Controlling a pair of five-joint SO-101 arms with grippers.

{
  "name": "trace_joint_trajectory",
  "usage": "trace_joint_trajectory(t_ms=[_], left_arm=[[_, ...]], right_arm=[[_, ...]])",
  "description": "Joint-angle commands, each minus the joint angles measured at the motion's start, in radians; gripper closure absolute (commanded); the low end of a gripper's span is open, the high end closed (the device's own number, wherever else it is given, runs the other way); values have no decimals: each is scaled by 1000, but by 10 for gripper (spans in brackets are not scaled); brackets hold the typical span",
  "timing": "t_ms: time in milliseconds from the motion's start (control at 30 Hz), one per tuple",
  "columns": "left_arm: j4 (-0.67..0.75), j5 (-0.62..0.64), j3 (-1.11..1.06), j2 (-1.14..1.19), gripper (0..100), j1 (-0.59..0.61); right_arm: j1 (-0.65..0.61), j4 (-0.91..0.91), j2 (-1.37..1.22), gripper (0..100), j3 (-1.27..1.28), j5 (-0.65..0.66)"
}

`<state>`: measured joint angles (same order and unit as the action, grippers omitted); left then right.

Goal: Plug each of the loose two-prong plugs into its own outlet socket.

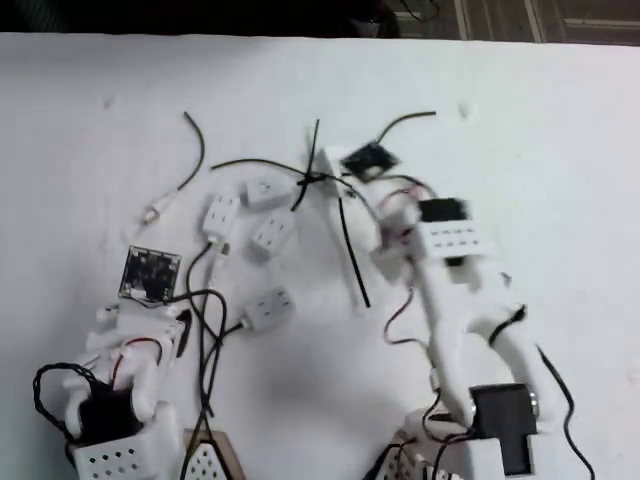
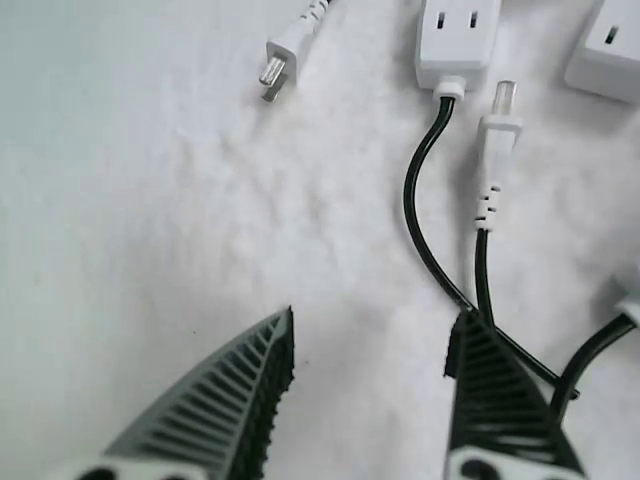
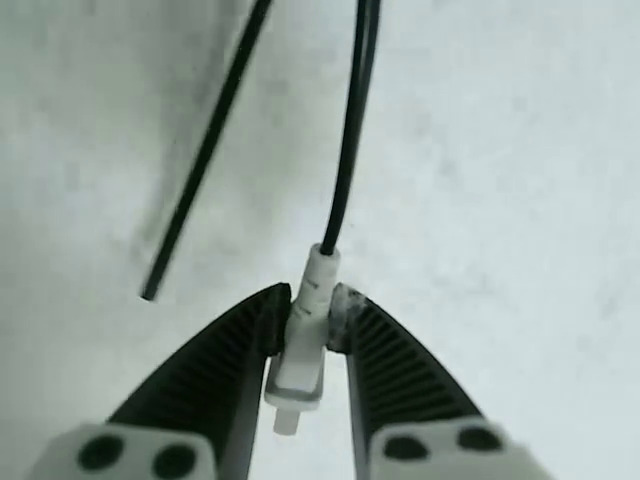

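My right gripper [image 3: 308,298] is shut on a white two-prong plug [image 3: 298,360], whose black cable [image 3: 345,150] runs away from it over the white table. In the high view that arm stretches to the middle back, near a tangle of cables [image 1: 315,180]. My left gripper [image 2: 372,320] stands open above the table at the front left, holding nothing. Beyond its fingers lie a loose white plug [image 2: 277,55], a second plug [image 2: 497,125] and a white socket [image 2: 455,35]. Several white sockets [image 1: 222,212] [image 1: 272,232] [image 1: 268,308] lie between the arms.
A loose black cable end [image 3: 200,165] lies beside the held plug's cable. Black cables [image 1: 205,330] run from the sockets toward the front edge between the arm bases. Another socket [image 2: 610,50] sits at the edge of the left wrist view.
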<state>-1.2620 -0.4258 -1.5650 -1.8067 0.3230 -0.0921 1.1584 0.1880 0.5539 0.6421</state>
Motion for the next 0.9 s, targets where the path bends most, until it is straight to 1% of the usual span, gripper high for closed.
trace_joint_trajectory(t_ms=[0, 67, 167, 367, 567, 800, 867], left_arm=[[-5, 0, 5, -8, 750, 10], [-5, 0, 5, -8, 750, 10], [-5, 0, 5, -8, 750, 10], [-5, 0, 5, -8, 750, 10], [-5, 0, 5, -8, 750, 10], [-5, 0, 5, -8, 749, 10], [-5, 0, 5, -8, 749, 10]], right_arm=[[101, 35, -28, 981, -3, 163], [128, 50, -65, 981, -6, 210], [137, 51, -119, 981, -8, 238], [96, 48, -163, 979, -8, 239], [64, 51, -163, 875, -8, 236], [56, 53, -170, 873, -9, 236], [51, 77, -170, 873, -15, 236]])
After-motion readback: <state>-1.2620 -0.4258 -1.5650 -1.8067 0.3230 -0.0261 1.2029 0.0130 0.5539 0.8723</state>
